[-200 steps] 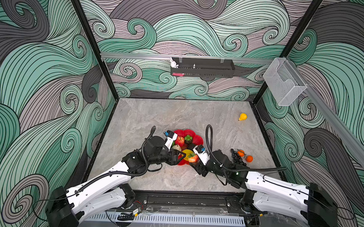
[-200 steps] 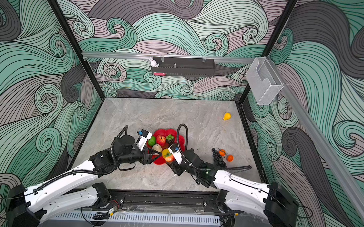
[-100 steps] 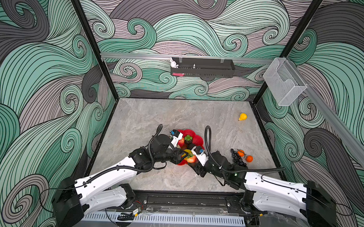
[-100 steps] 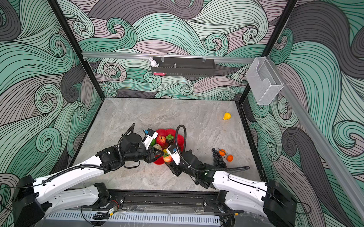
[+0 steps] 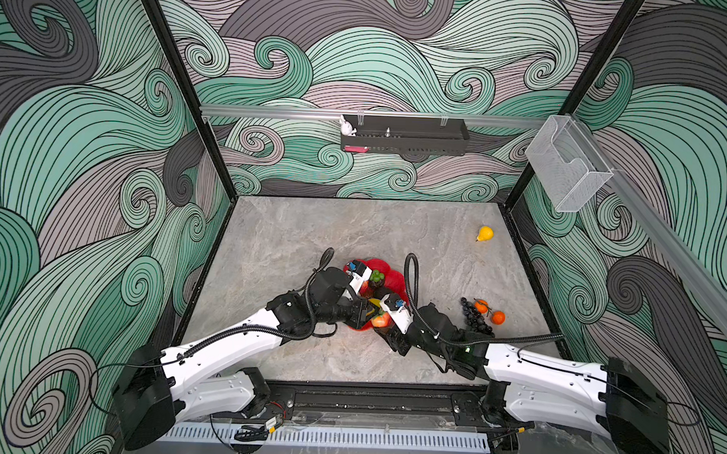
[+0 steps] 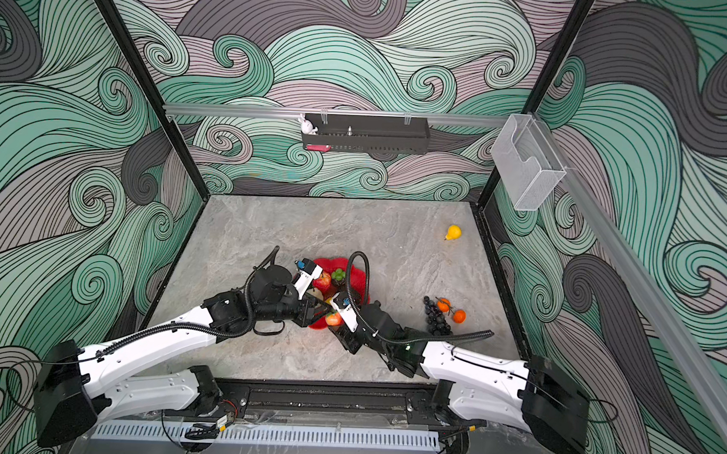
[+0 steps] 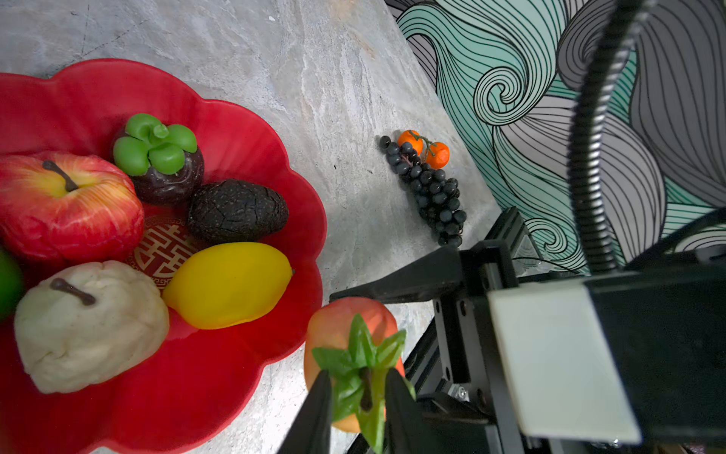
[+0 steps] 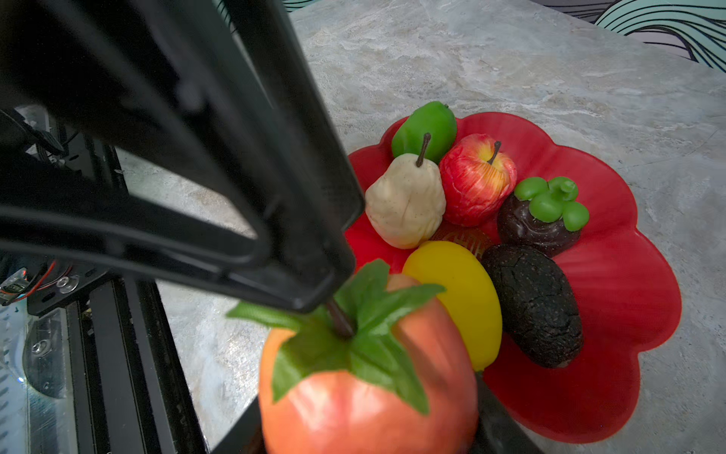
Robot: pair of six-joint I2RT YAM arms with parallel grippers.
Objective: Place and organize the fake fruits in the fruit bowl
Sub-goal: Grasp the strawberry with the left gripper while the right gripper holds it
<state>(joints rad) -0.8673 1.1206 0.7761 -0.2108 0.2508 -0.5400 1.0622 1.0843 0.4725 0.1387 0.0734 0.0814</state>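
Left wrist view: left gripper (image 7: 355,397) closes around the leafy top of an orange-red fruit (image 7: 345,326) grasped by the right gripper (image 8: 367,424) at the red bowl's (image 7: 235,118) edge.

Robot-lab test cell: two arms (image 5: 233,348) mounted on a base rail (image 5: 372,403), a marble-look tabletop (image 5: 353,227) boxed in by black frame posts (image 5: 185,88) and swirl-printed walls (image 5: 65,142), fake fruits (image 7: 228,283) as props

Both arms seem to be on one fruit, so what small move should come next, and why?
Probably finish closing the left gripper. The right one holds the peach by the bowl, and the left gripper is still closing around its leafy stem, so it must grip before the right lets go.
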